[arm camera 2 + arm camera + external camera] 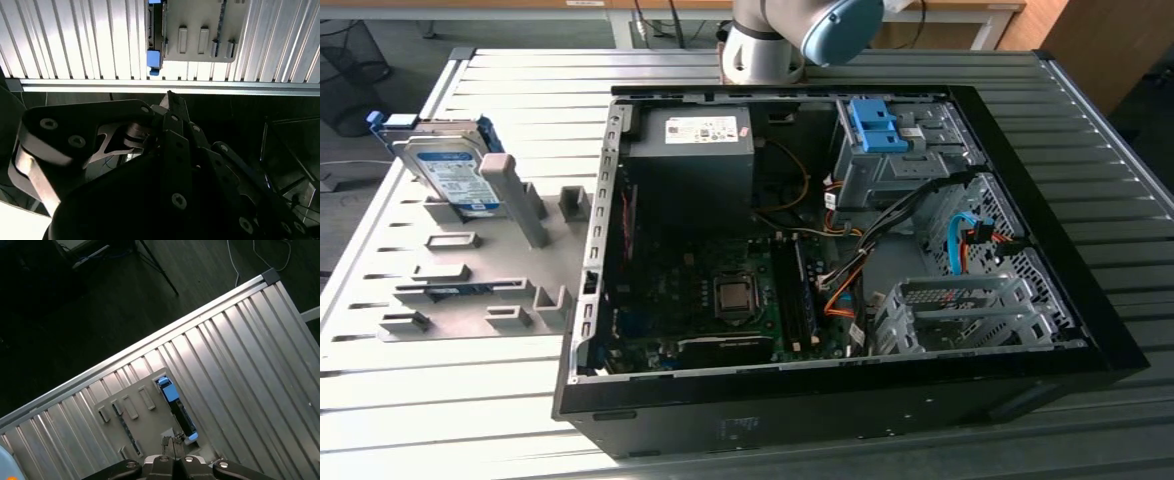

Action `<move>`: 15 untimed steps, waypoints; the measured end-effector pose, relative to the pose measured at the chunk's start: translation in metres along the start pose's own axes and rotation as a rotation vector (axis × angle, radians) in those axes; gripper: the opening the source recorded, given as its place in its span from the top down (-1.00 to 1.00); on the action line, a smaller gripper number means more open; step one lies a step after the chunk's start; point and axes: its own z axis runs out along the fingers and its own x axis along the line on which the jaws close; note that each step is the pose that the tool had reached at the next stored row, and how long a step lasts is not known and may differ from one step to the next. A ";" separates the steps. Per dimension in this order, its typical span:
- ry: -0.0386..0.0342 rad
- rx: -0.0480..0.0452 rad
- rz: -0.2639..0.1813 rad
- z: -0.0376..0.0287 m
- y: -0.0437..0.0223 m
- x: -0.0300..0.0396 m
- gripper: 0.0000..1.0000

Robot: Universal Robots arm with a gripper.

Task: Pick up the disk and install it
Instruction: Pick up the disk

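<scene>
Since the disk (pixel 450 168) is a stiff metal slab with a bit of weight and delicate insides, I'd say grab it firmly by the blue side rails, not the label face. It's standing on edge in the grey rack (pixel 494 262) on the tabletop (pixel 1107 170), left of the open computer case (pixel 854 410). The end effector (pixel 172 130) hangs well apart from it, and I can't tell if it's wide or narrow. Count: one disk, one rack, one case, and one bare blue bracket (pixel 878 125) inside the case.

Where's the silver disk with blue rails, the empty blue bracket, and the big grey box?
Silver-grey disk with blue rails (pixel 451 176): exterior view, its label.
Bare blue plastic bracket (pixel 874 125): exterior view, its middle.
Big grey metal box (pixel 694 170): exterior view, below its white sticker.
</scene>
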 end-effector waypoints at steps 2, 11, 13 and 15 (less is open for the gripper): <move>0.0014 -0.0005 -0.032 0.0014 -0.0001 0.0001 0.79; 0.0079 0.0014 -0.084 0.0057 -0.0003 0.0001 0.79; 0.0092 0.0007 -0.116 0.0077 -0.0003 0.0002 0.79; 0.0099 0.0003 -0.136 0.0106 -0.0004 0.0003 0.79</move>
